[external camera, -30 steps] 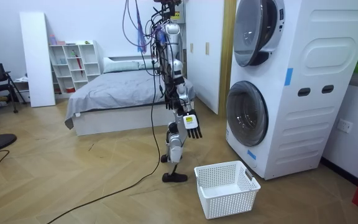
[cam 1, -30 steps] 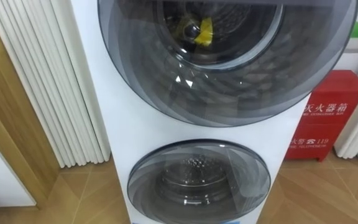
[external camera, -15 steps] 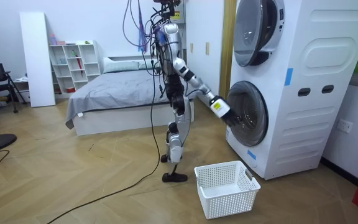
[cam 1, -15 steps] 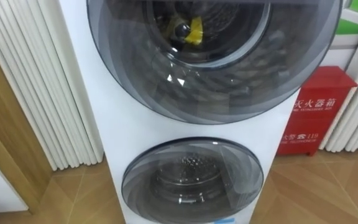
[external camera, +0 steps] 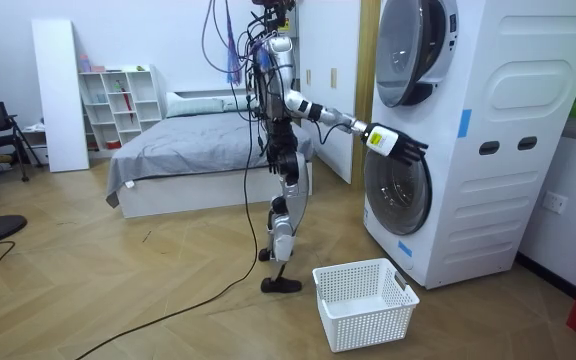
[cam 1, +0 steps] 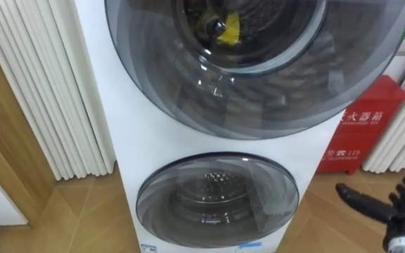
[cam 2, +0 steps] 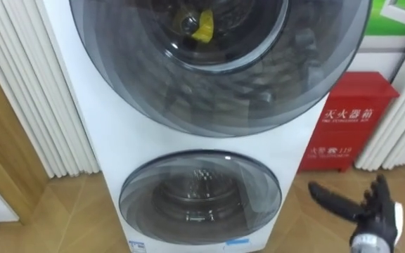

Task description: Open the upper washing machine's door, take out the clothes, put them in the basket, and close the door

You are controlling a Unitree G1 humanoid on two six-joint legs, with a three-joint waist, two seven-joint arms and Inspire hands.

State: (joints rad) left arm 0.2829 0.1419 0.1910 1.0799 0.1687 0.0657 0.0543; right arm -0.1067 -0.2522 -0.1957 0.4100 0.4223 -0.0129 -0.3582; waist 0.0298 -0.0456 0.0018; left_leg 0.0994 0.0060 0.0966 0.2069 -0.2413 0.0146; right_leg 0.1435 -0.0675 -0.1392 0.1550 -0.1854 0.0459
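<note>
The robot's right hand [cam 1: 398, 209], fingers straight and spread and holding nothing, hovers low to the right of a stacked washing machine [cam 1: 118, 119], level with its closed lower door [cam 1: 216, 200]. The only likely clothing — a yellow item [cam 1: 229, 27] — lies up and to the hand's left, well apart, behind the partly open upper door [cam 1: 273, 91]. The lower drum looks empty.

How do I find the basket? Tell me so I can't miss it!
Look at the tall white washer stack on the room view's right. On the wooden floor before its lower door sits the basket: low, white, full of little holes, open on top, unlike the smooth washer.
</note>
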